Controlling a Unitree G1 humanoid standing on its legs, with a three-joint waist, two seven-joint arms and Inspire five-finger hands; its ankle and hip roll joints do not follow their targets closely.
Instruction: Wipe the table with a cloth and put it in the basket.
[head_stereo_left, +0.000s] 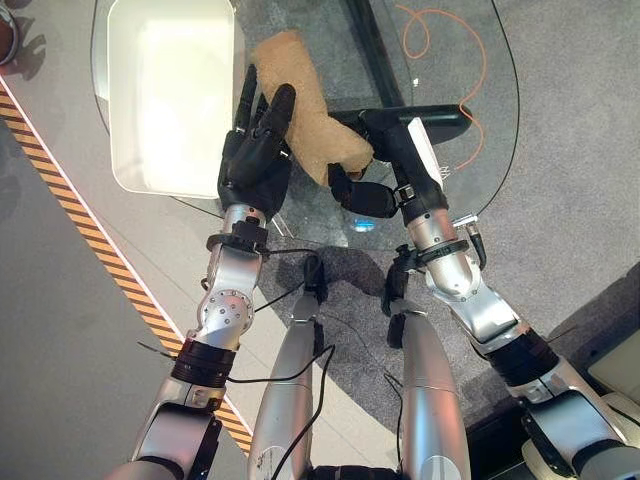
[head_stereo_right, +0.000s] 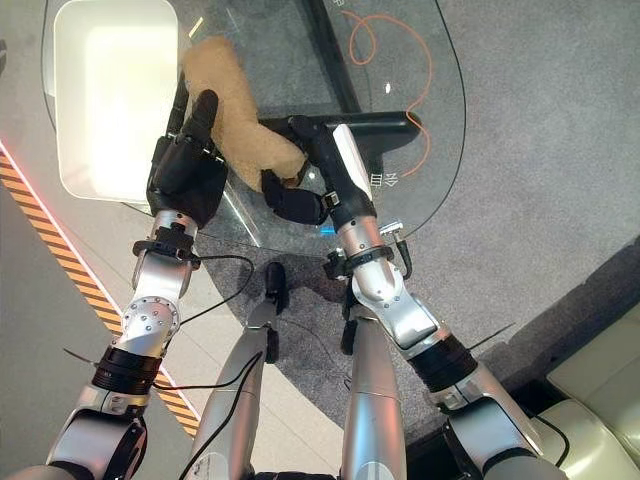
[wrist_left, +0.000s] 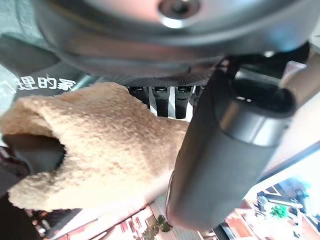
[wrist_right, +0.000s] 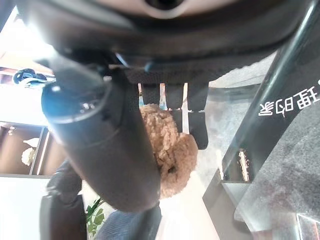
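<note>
1. Fluffy tan cloth (head_stereo_left: 305, 110), bunched into a long lump, held slantwise above the glass table (head_stereo_left: 440, 100).
2. Round, see-through table top on a dark frame, grey floor visible through it.
3. White basket (head_stereo_left: 170, 95), rectangular with rounded corners, resting on the table just beside the cloth.

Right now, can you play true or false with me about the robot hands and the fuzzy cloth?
1. The cloth is tan and fuzzy. True.
2. The cloth lies inside the white basket. False: it is held above the glass table, beside the basket.
3. Both robot hands touch the cloth. True: the left robot hand rests on one side and the right robot hand grips the other.
4. The table top is wooden. False: it is see-through glass.
5. An orange cable shows through the glass. True.
</note>
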